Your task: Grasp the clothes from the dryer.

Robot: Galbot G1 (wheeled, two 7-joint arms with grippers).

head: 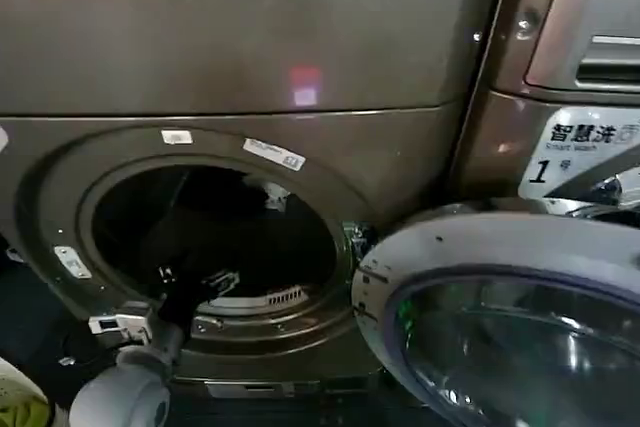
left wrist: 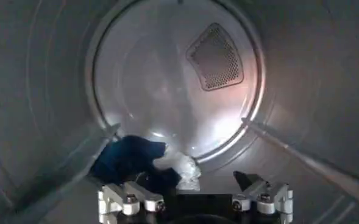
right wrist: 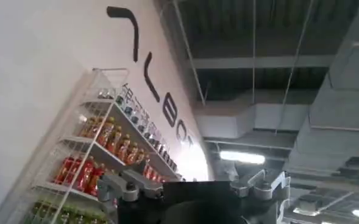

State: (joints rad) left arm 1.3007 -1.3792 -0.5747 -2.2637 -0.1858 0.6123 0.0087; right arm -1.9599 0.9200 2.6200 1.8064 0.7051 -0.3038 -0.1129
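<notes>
The dryer (head: 250, 47) stands with its round porthole open, and my left arm (head: 170, 322) reaches through it into the dark drum. In the left wrist view, the clothes lie on the drum floor. They are a dark navy garment (left wrist: 127, 158) with a smaller white cloth (left wrist: 182, 165) against its side. My left gripper (left wrist: 194, 181) is open just short of the pile, its jaws spread wide and the white cloth between them, untouched. My right gripper (right wrist: 188, 179) is open, points up toward the ceiling and holds nothing.
The dryer's glass door (head: 500, 327) is swung open at the lower right. A similar machine (head: 590, 37) stands to the right. A yellow-green cloth (head: 20, 402) shows at the lower left corner. Raised ribs (left wrist: 301, 152) run along the drum wall, and a perforated vent (left wrist: 216, 58) sits in its back.
</notes>
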